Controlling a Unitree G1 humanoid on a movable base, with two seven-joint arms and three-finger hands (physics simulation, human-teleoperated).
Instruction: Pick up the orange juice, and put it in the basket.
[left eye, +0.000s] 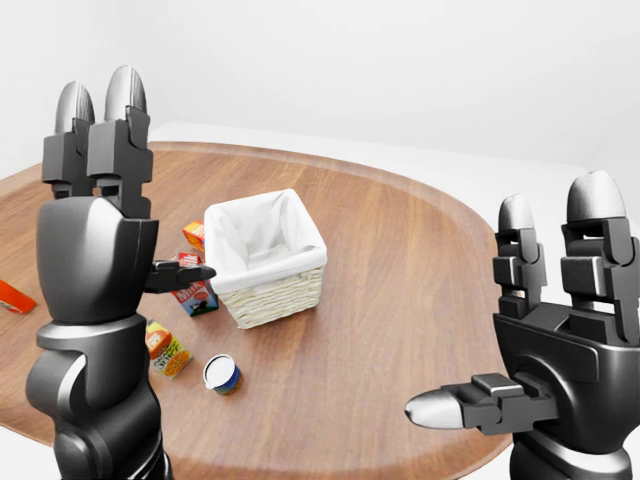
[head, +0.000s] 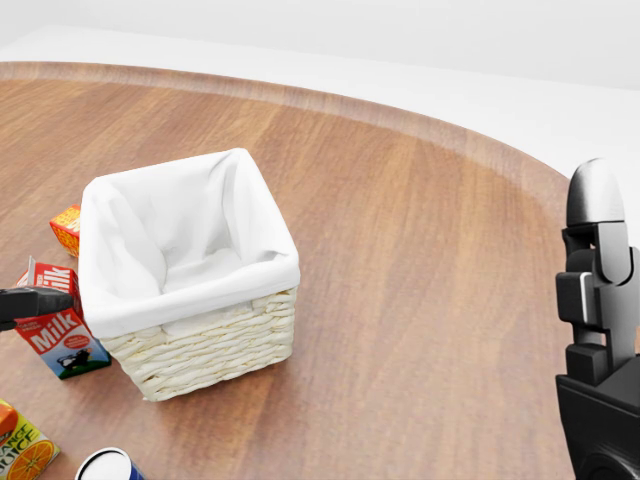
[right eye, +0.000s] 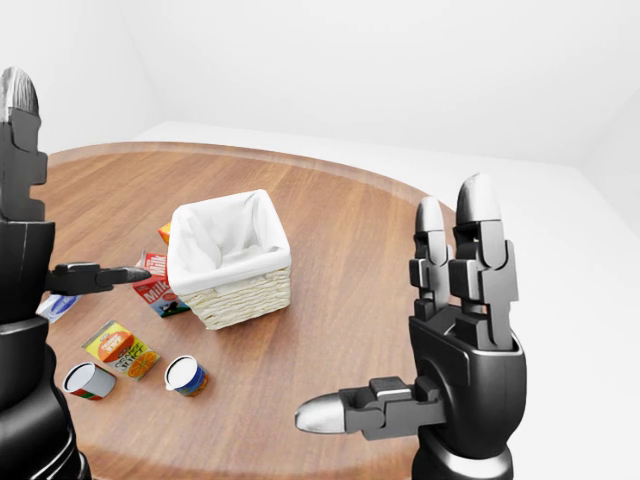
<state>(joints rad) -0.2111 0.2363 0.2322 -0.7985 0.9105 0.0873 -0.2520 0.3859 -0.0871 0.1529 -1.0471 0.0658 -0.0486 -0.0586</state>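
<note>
Orange juice (right eye: 122, 350) standing upright near the table's (right eye: 350, 260) near-left edge. Not touching the two cans (right eye: 186, 375) close beside it. Basket white inside, holding nothing, sitting left of the table's middle. Milk carton (head: 60, 335) upright, just beside the basket's left wall. Lots of bare wood toward the right edge. Left hand (left eye: 95, 250) and right hand (right eye: 465, 370) both up, fingers straight, holding nothing.
</note>
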